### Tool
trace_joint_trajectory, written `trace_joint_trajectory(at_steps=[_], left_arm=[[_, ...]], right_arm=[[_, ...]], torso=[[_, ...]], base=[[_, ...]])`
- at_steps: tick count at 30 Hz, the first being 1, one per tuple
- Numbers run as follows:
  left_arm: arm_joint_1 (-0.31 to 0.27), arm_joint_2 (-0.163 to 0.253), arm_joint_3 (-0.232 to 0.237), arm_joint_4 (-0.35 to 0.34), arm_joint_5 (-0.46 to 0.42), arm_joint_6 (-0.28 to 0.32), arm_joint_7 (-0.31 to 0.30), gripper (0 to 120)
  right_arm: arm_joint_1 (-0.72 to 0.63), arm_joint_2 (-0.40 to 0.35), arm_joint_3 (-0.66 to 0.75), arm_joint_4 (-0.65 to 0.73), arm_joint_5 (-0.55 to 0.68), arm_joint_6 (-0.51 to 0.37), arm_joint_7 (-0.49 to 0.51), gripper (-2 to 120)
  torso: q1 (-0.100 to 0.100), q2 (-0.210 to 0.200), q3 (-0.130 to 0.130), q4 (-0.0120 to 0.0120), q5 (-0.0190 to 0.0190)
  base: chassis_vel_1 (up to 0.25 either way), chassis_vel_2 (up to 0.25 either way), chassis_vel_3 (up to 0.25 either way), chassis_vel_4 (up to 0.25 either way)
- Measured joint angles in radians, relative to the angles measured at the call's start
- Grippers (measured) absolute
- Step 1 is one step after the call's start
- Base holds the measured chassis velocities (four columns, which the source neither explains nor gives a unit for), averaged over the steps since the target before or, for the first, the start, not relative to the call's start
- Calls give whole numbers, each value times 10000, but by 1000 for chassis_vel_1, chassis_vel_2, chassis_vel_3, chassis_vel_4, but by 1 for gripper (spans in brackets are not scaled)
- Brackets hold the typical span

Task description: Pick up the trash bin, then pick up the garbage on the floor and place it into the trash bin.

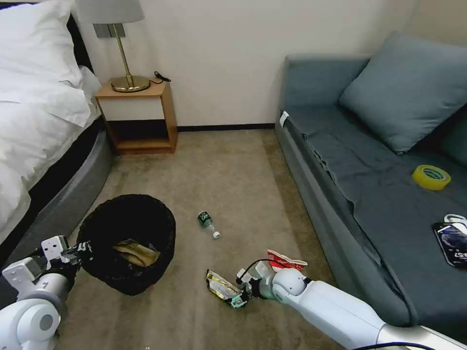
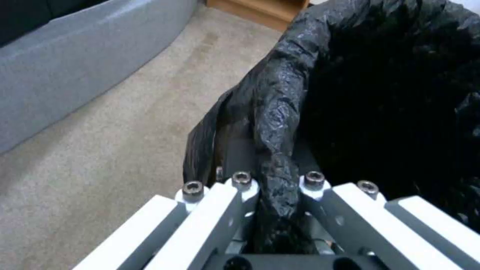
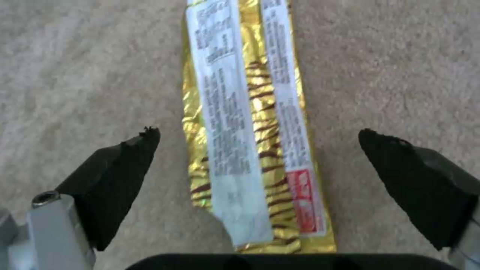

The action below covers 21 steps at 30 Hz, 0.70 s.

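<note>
The left gripper (image 2: pixel 272 195) pinched the trash bin (image 1: pixel 127 243) by its bagged rim, mouth kept open beside the bed. The right gripper (image 3: pixel 257 138), jaws spread, straddled the gold wrapper (image 3: pixel 252 123) on the carpet, seemingly ready to close.

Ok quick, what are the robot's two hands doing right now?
Left tool: closed on the rim of the trash bin.
Right tool: open, empty, fingers on either side of the gold snack wrapper on the carpet.
</note>
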Motion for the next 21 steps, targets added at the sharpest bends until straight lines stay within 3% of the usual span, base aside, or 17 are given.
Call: trace_joint_trajectory(at_steps=[7,21], left_arm=[[-111,160,90,189,3,-27,22,3],[-242,381,156,476,-20,-108,119,3]], right_arm=[[-28,442,53,-429,-171,124,4,100],[-364,598,21,-454,-357,228,192,100]], torso=[[0,0,0,1,0],[0,0,0,-1,-1]], base=[[0,0,0,0],[0,0,0,0]])
